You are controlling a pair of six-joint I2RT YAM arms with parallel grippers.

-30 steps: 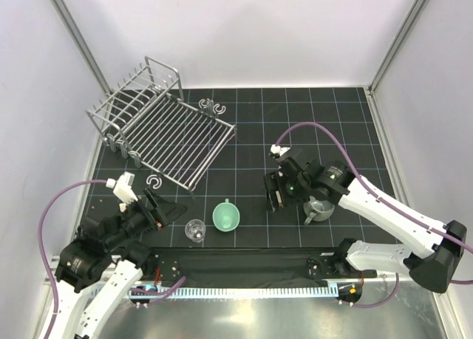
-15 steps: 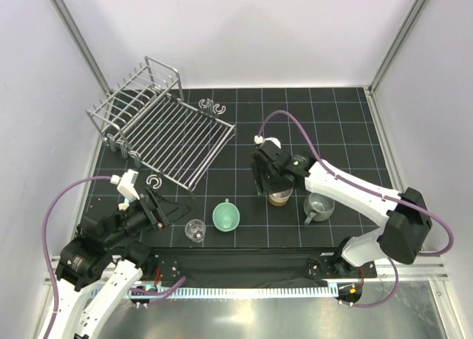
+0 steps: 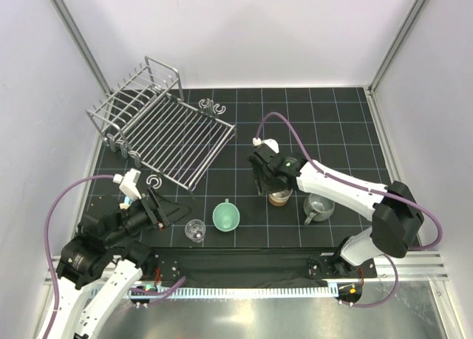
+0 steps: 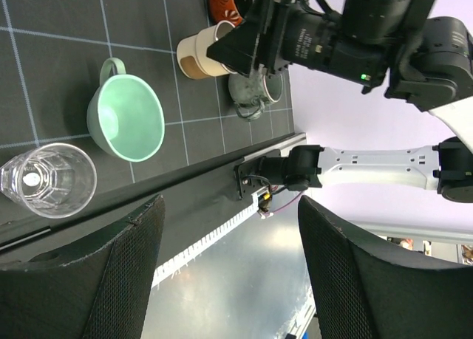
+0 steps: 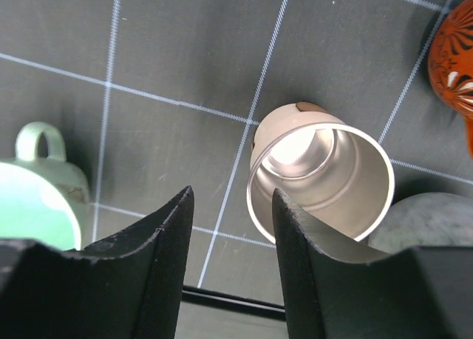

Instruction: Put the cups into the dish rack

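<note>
The dish rack (image 3: 159,128) stands at the back left with nothing in it. My right gripper (image 3: 262,184) is open and empty, low over the left rim of the upright beige cup (image 3: 280,198). In the right wrist view the beige cup (image 5: 325,169) has its left rim between the fingertips. The grey mug (image 3: 319,206) stands to its right and the orange-red cup (image 5: 454,47) behind it. The mint green cup (image 3: 227,216) and clear glass (image 3: 195,230) stand near the front. My left gripper (image 3: 166,212) is open and empty, left of the glass.
Small grey C-shaped clips lie behind the rack's right corner (image 3: 211,105) and at its front edge (image 3: 154,181). A black rail (image 3: 244,261) runs along the table's near edge. Frame posts and white walls close in the sides and back.
My right arm has come down and a little left, and its gripper now sits over the left rim of the beige cup, which has come into view. The left arm has barely moved.
</note>
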